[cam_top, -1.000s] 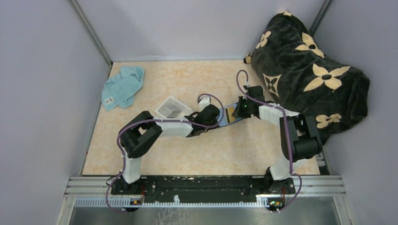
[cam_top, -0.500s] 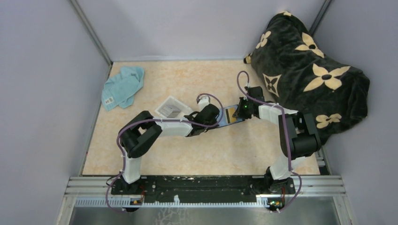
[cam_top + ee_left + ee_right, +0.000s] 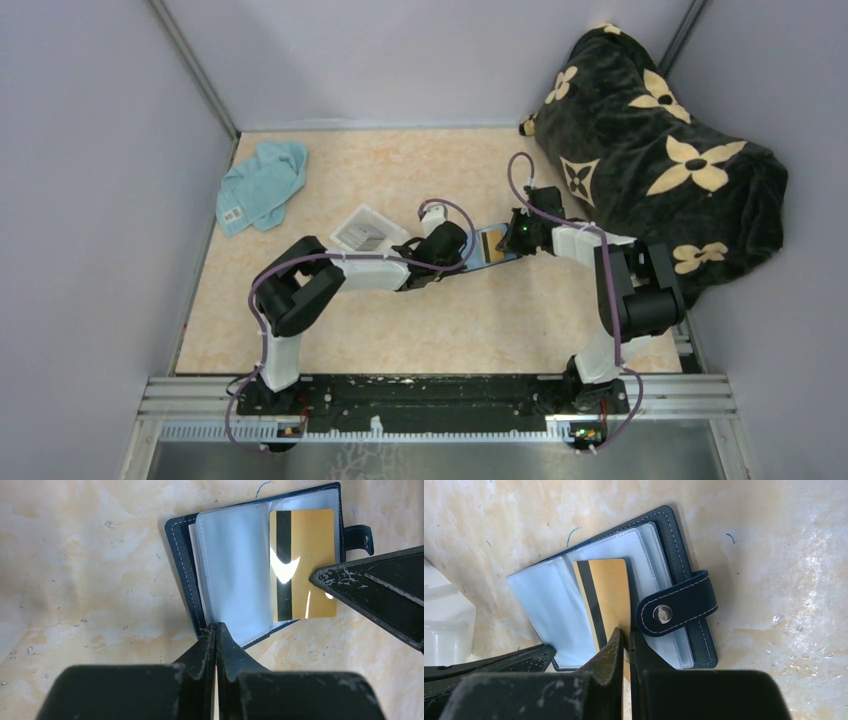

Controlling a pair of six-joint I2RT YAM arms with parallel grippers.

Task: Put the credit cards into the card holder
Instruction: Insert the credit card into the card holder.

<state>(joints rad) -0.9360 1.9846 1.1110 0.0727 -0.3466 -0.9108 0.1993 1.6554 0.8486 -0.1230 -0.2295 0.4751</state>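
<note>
Navy card holder (image 3: 232,575) lies open, gold card (image 3: 312,545) across its sleeve.

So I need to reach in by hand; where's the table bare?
Bare: the back strip between cloth and blanket, and the front strip between the arm bases. Crowded mid-table: tray, wallet, left gripper, and right gripper shut on a card.

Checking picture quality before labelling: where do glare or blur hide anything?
Left wrist: a white glare crescent on the gold card, and the left pincer blurs close up. Right wrist: sheen on the table. Top external: even light, card holder tiny.
</note>
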